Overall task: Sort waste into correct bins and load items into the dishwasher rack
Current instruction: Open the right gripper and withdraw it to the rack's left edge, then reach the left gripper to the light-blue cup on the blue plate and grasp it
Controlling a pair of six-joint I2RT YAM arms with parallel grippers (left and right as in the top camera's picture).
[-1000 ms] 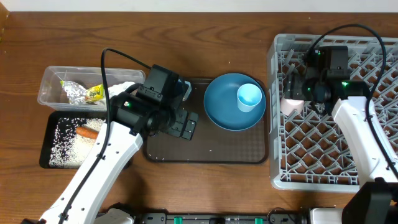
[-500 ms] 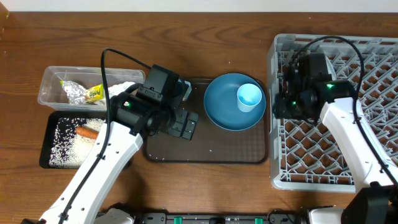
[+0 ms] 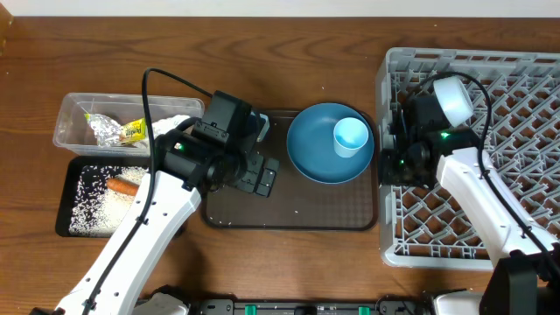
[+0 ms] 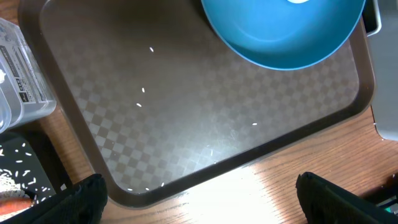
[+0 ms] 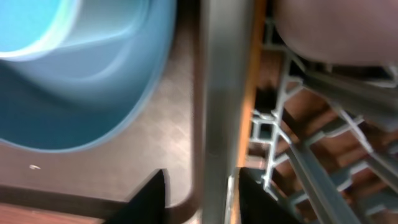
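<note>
The grey dishwasher rack [image 3: 472, 254] stands at the right. My right gripper [image 3: 391, 162] is partly closed and empty and straddles the rack's left wall [image 5: 214, 124]. The pink cup [image 5: 323, 31] lies inside the rack just behind the wall. A white bowl [image 3: 453, 98] sits in the rack's back part. The blue plate [image 3: 315, 157] holds the light blue cup [image 3: 351, 136] on the brown serving tray [image 3: 289, 210]. My left gripper [image 4: 199, 205] is open and empty above that tray's left part. The chopsticks are out of view.
The clear tub [image 3: 70, 118] at the far left holds foil with a yellow-green wrapper [image 3: 114, 131] and white tissue [image 3: 175, 124]. The black tray [image 3: 66, 201] in front of it holds rice [image 3: 96, 201] and the carrot [image 3: 125, 185]. A few rice grains [image 4: 143, 99] lie on the serving tray.
My right gripper has moved left from the rack's inside to its left wall, uncovering the white bowl. The pink cup no longer shows overhead. The left arm has not moved.
</note>
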